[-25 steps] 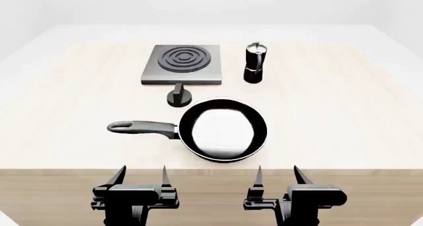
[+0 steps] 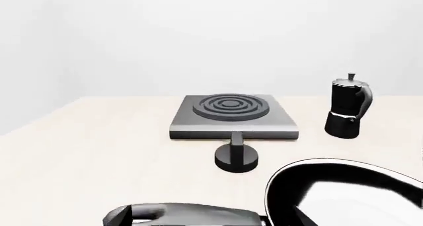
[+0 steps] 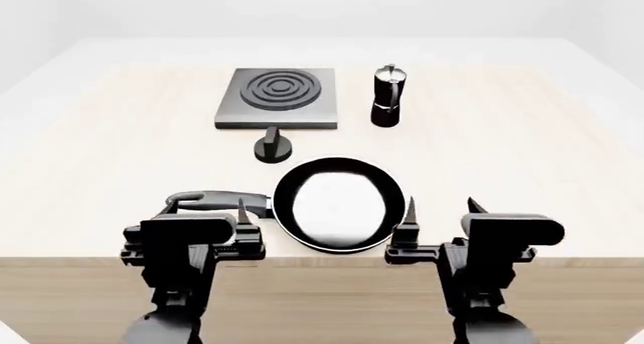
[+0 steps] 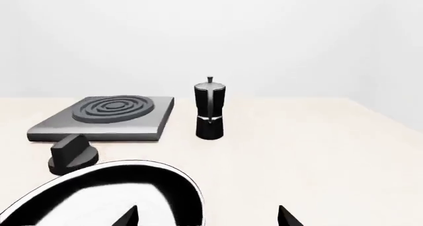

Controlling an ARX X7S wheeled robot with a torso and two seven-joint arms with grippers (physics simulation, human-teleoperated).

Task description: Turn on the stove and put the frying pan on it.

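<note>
Pale wood worktop (image 3: 523, 155) under plain white walls carries everything, and no brand, label or writing shows on any item. Left tool (image 3: 208, 217) hovers with prongs spread right over the frying pan (image 3: 337, 204) handle, though whether it touches is unclear. Right tool (image 3: 440, 212) hangs spread and empty just beside the pan's rim. Beyond both tools sit the small black knob (image 3: 273, 148), then the stove (image 3: 277, 97), with a moka pot (image 3: 388, 96) beside it.

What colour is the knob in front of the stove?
Black. The knob shows best in the left wrist view, just before the grey stove.
</note>
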